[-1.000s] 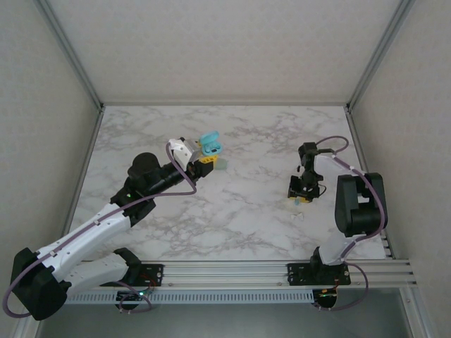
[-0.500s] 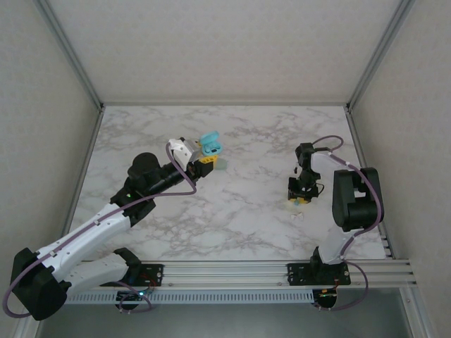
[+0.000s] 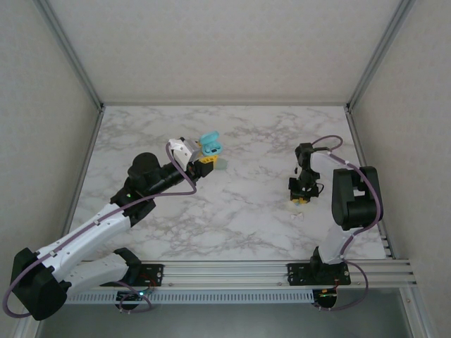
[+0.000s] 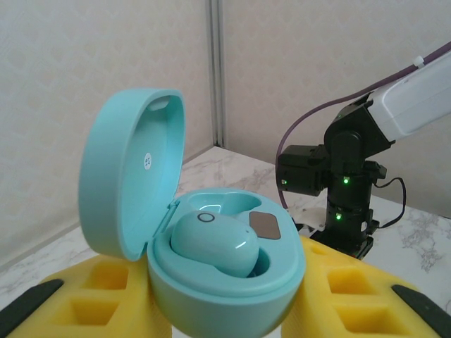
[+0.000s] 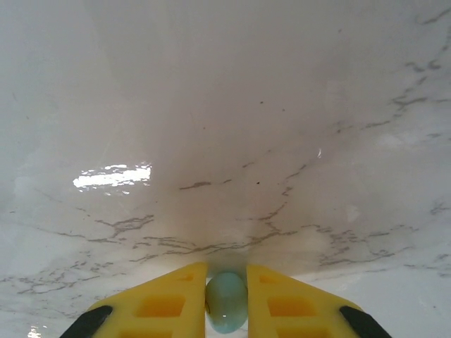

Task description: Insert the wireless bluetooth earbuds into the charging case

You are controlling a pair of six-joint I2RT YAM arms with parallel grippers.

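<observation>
my left claw point(image 3: 205, 158) clamped on the open charging case point(image 4: 225, 289), up left of centre, one earbud point(image 4: 215, 243) seated inside, right claw point(image 3: 300, 197) pinching the second earbud point(image 5: 226, 303), low over the table point(image 3: 246, 211) on the right

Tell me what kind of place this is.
Probably a lab robot test cell: a marble-patterned table boxed in by plain panel walls, with a left arm and right arm bolted to an aluminium rail.
</observation>
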